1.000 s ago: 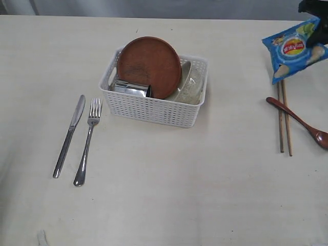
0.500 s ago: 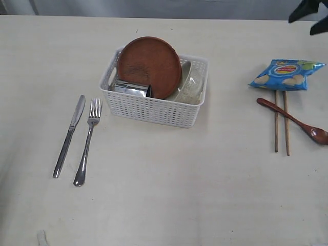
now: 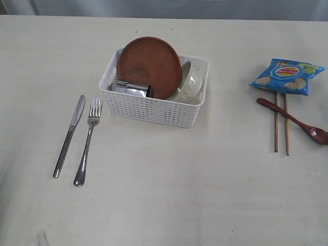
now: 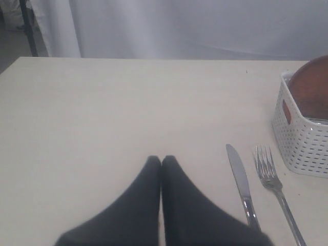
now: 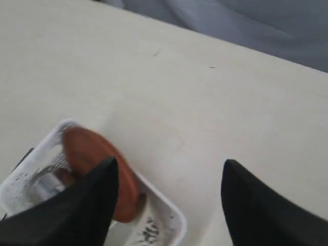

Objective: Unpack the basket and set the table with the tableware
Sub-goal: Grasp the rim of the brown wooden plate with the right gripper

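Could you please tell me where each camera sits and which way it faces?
Exterior view: high up, angled down on the table, basket, knife, fork and chip bag; no robot part shows.
Left wrist view: low over the table, facing along it toward a grey curtain; left jaws shut in front.
Right wrist view: raised, tilted down at the basket's brown plate; right jaws open, left finger partly hiding it.
Shared: exterior and left wrist views both show knife, fork and basket.

Pale table (image 3: 164,179), partly set
White basket (image 3: 154,108) in the middle; knife (image 3: 69,136) and fork (image 3: 87,143) side by side at left; at right two chopsticks (image 3: 281,128) (a wooden spoon (image 3: 293,121) crosses them), blue chip bag (image 3: 287,76) on their far ends.
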Controlling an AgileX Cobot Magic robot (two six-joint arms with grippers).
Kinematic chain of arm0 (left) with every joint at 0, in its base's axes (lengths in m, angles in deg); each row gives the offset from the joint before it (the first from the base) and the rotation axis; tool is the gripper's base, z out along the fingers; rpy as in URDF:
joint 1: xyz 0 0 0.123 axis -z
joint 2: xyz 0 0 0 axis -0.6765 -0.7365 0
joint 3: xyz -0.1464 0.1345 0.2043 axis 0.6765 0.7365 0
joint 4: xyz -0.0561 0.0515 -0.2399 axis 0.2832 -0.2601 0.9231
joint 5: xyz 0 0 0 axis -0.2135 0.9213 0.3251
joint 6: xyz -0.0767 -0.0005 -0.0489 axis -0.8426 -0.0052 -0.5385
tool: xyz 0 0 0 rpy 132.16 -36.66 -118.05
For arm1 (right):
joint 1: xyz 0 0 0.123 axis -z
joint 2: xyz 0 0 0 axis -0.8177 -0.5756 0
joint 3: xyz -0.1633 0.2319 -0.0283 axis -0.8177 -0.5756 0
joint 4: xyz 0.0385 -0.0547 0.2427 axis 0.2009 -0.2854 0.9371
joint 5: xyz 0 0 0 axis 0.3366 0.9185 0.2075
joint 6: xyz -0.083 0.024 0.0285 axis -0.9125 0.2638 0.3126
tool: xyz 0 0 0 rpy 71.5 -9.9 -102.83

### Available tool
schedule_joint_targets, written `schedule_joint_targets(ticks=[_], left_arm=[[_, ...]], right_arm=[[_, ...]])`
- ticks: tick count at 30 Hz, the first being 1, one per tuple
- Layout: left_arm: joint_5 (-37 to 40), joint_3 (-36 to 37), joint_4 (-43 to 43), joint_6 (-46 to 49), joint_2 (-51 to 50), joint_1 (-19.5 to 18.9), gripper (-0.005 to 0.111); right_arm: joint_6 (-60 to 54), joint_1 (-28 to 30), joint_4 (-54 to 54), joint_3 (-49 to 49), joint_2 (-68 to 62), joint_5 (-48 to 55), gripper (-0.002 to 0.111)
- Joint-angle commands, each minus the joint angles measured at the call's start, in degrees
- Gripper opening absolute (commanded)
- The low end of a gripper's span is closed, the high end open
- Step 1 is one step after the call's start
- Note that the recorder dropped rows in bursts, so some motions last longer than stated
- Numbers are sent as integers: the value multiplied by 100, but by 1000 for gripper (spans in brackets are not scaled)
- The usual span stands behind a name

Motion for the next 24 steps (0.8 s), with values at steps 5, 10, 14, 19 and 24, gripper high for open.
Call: schedule_joint_targets(ticks=[5, 10, 14, 19, 24], left_arm=[[-49, 22, -45, 22, 24, -17, 0], [-49, 22, -45, 22, 24, -17, 0], [-49, 22, -45, 22, 24, -17, 0], [-49, 22, -45, 22, 24, -17, 0], [-49, 22, -45, 22, 24, -17, 0]], right_arm=[[-474, -1422, -1045, 263, -857, -117, 56], [-471, -1657, -1490, 521, -1347, -110, 56], [-534, -1657, -1480, 744, -1601, -62, 56], [-685, -1657, -1477, 769, -1767, 14, 56], [-894, -1657, -1425, 779, -1927, 85, 56]])
